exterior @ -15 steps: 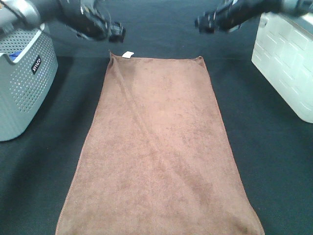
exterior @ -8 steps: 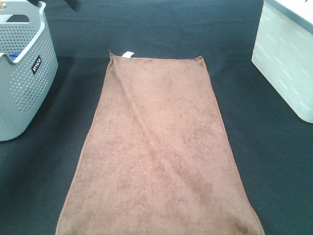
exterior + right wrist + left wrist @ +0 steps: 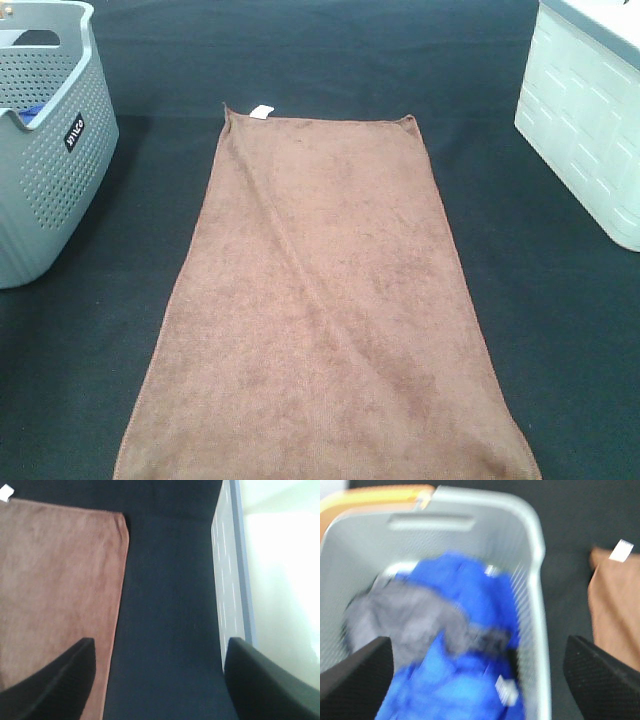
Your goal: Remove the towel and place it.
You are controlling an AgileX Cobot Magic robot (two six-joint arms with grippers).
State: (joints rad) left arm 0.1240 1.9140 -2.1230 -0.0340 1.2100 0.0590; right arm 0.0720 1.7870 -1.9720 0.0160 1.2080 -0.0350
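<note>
Nearest, the towel (image 3: 325,310) lies flat on the dark table (image 3: 560,330), its white tag (image 3: 262,111) at the far corner. Farther left stands a gray basket (image 3: 45,190) holding blue cloth (image 3: 465,645). Both jaws are spread open, empty.

The high camera looks steeply down along the dark table (image 3: 330,60), taking in most of the towel (image 3: 325,300) between the grey basket (image 3: 45,180) on the left and the white bin (image 3: 590,130) on the right. The left wrist camera, blurred, looks down from close above into that basket (image 3: 532,555), catching the towel's tagged corner (image 3: 612,595) beside it. The right wrist camera looks down over the table strip between the towel's other far corner (image 3: 65,580) and the bin (image 3: 227,580), so all three views share the towel's far end.
</note>
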